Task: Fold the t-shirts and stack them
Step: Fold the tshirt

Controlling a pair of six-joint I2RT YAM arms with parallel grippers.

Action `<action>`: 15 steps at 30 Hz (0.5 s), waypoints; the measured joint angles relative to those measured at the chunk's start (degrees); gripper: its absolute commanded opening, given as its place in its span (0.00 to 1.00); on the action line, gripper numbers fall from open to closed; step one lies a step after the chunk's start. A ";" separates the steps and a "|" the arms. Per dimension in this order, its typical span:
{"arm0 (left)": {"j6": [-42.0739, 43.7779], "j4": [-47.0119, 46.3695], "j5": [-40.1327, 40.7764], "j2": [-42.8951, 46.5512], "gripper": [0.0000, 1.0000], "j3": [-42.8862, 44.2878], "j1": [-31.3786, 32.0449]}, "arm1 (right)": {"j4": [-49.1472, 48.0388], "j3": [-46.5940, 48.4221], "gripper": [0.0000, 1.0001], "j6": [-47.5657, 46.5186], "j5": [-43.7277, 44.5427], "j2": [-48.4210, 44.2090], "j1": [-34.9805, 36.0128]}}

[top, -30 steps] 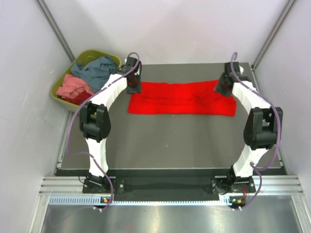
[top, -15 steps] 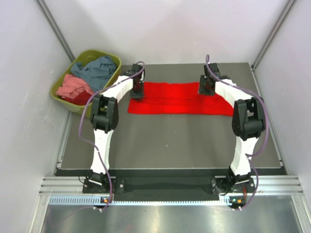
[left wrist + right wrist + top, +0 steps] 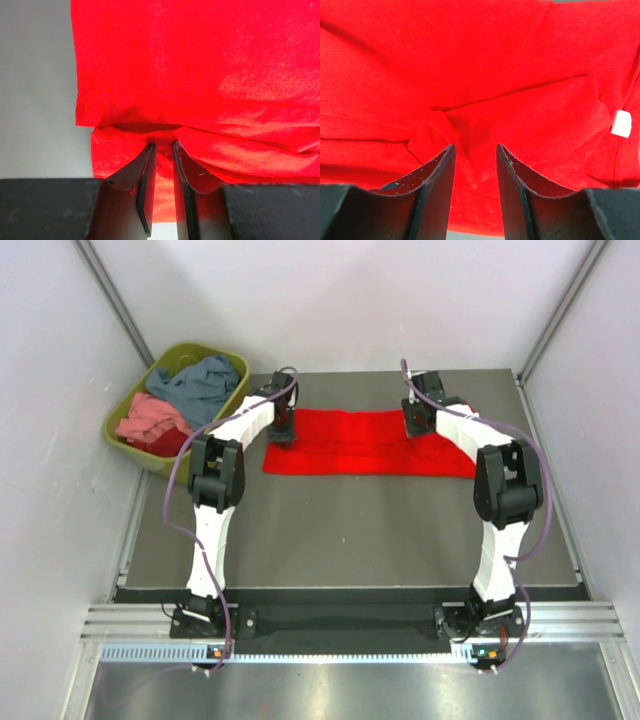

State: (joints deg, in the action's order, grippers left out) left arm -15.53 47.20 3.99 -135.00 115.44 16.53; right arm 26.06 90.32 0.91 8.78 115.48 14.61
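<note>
The bright red t-shirt [image 3: 350,445] lies as a long folded strip across the back of the table. My left gripper [image 3: 282,430] is at its left end. In the left wrist view the gripper [image 3: 163,146] is shut on a puckered fold of the red t-shirt [image 3: 200,60]. My right gripper [image 3: 414,423] stands over the strip's right part. In the right wrist view the gripper [image 3: 475,146] is part open above bunched cloth of the red t-shirt [image 3: 470,60]. The white neck label [image 3: 621,123] shows at the right.
An olive-green tub [image 3: 120,430] stands off the table's back left corner. It holds a blue-grey shirt [image 3: 200,385], a salmon pink one [image 3: 150,418] and a darker red one [image 3: 160,443]. The dark grey table [image 3: 350,530] stretches from the strip to the arm bases.
The right gripper has moved left along the strip, from its right end toward the middle. The left gripper moved down onto the left end and narrowed onto the cloth.
</note>
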 measured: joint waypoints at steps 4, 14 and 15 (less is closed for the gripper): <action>-0.57 0.02 0.24 -0.04 0.25 0.09 0.00 | 0.11 0.11 0.40 -2.29 -0.17 2.25 0.35; -1.31 -0.24 1.46 -0.13 0.25 0.24 0.00 | 1.38 2.38 0.04 -4.76 5.90 6.62 2.40; -1.33 -0.24 1.66 -0.28 0.25 0.46 0.00 | 1.33 2.47 0.00 -4.98 7.28 6.62 2.49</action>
State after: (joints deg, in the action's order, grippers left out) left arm -16.86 46.96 5.65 -135.28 115.90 16.53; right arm 27.40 92.79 -4.08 16.05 122.10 17.10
